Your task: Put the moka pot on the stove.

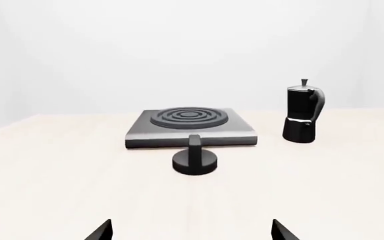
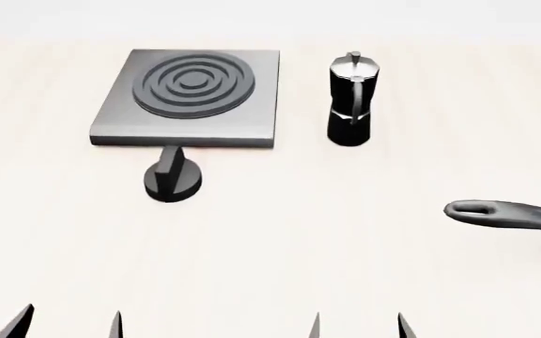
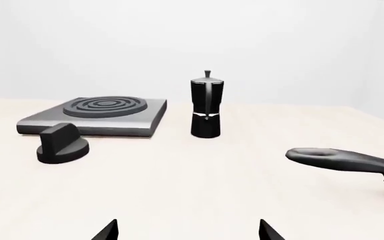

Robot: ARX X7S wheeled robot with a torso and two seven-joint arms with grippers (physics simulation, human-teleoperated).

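Desk [image 2: 365,267], pale wood. Stove [image 2: 188,98] lay flat toward the far left; moka pot [image 2: 351,98] stood upright just beside its right edge, untouched: tall, glossy, narrow-waisted. Risk judged: top-heavy pot could tip under an off-centre grasp, or be nudged against the knob [image 2: 172,179]. Left gripper [image 2: 68,324] and right gripper [image 2: 357,325] showed fingers spread, empty, at the near edge.

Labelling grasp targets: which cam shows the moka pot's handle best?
Left wrist view: the moka pot stands side-on, so its curved handle shows in profile against the pale wall. In the right wrist view the handle faces the camera and merges with the black body. The head view looks down on it, foreshortening the handle.
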